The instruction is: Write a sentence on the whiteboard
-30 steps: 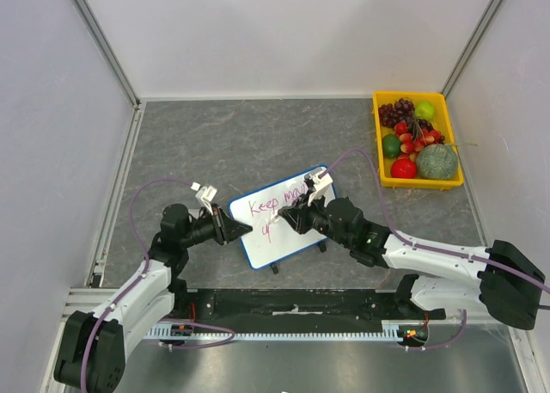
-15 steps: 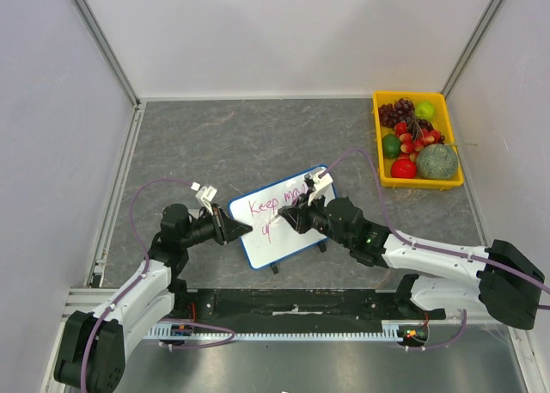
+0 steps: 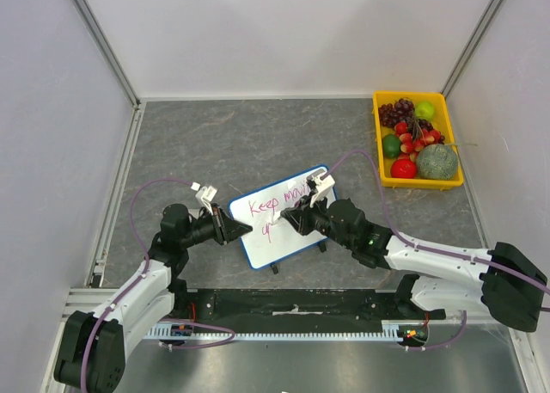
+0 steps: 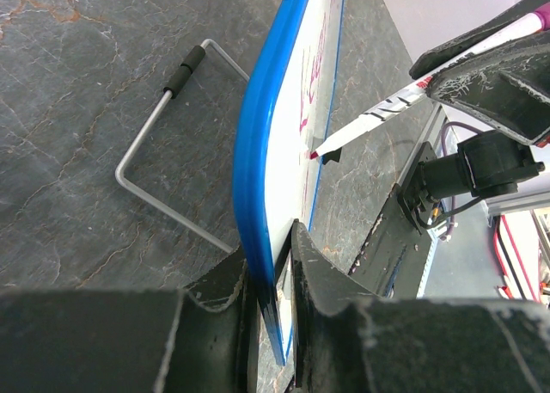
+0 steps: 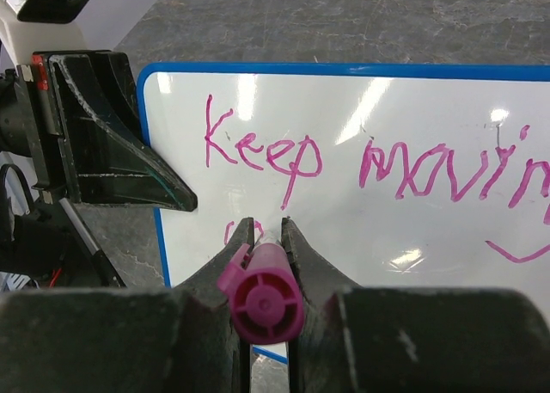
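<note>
Whiteboard (image 3: 273, 245), magenta sentence (image 5: 296, 159) "Keep movin", tight in left end effector (image 4: 271, 268); marker (image 5: 260, 294) tight in right end effector (image 5: 266, 225).

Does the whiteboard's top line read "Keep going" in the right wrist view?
No, the sentence on the whiteboard starts "Keep movin" in magenta, running off the picture's right edge.

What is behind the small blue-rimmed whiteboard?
A bent grey wire stand with a black sleeve rests on the grey stone table behind the blue-rimmed whiteboard. The board's rim hides where the wire joins it.
</note>
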`<state>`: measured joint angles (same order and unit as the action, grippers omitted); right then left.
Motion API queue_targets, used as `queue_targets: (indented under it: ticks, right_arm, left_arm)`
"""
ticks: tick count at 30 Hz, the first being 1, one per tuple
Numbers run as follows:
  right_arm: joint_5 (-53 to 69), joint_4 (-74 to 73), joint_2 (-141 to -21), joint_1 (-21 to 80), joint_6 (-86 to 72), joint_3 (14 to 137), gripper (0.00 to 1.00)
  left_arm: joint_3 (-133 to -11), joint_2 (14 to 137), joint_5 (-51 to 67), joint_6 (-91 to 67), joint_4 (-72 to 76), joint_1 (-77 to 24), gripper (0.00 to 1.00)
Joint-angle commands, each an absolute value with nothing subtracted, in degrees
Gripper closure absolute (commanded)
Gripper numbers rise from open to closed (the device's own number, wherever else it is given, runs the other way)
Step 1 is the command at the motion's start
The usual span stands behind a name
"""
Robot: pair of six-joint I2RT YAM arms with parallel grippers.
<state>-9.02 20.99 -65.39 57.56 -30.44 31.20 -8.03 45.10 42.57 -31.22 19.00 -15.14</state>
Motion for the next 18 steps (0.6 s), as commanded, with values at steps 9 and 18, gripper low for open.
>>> queue_targets:
  ticks: [9, 18]
  right_arm:
    - [-8.09, 19.42, -64.42, 57.13, -29.35, 29.36, 1.00]
    - [-5.54, 23.11, -66.44, 57.13, -31.20, 29.44, 1.00]
  left_arm:
    - [-7.65, 45.35, 39.46, -27.07, 20.13, -14.85, 0.98]
    - [-7.65, 45.35, 39.46, -26.98, 20.04, -15.03, 0.98]
